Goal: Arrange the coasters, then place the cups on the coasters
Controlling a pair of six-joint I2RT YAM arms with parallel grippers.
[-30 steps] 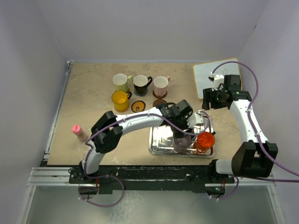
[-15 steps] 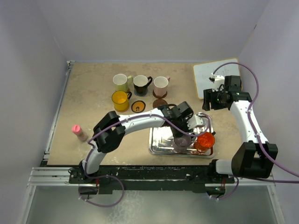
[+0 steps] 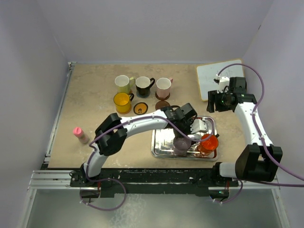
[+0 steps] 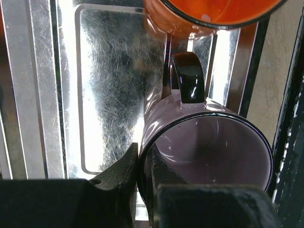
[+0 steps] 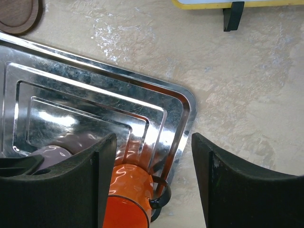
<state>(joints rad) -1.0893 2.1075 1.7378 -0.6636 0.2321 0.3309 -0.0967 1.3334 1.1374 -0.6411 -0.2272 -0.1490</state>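
Top external view puts the task past its midpoint, by my reading: four cups stand grouped on the far-left part of the tabletop [image 3: 95, 80], namely the pale yellow-cream cup [image 3: 122, 83], the black cup [image 3: 142, 86], the pinkish-white cup [image 3: 163, 86] and the yellow-orange cup [image 3: 122, 102]. A dark rim shows under the pinkish-white one, so it seems to sit on a coaster; under the other three any disc is hidden and I cannot tell. Two coasters lie bare on the near side of that group, the black coaster with an orange ring [image 3: 140, 108] and a dark brown coaster [image 3: 162, 105], side by side but apart, each with no cup on it. The last two cups are on the steel tray [image 3: 159, 142]: the greyish-purple cup [image 3: 181, 144] and the orange-red cup [image 3: 208, 144], upright and just beside each other. The left tool [image 4: 142, 164] is closed on the greyish-purple cup's wall, one finger inside the rim and one outside, away from the handle, which points toward the orange-red cup. The right tool [image 5: 152, 156] hangs open and empty over the tray's far right corner. What is left appears to be carrying the greyish-purple cup to one bare coaster and the orange-red cup to the other.
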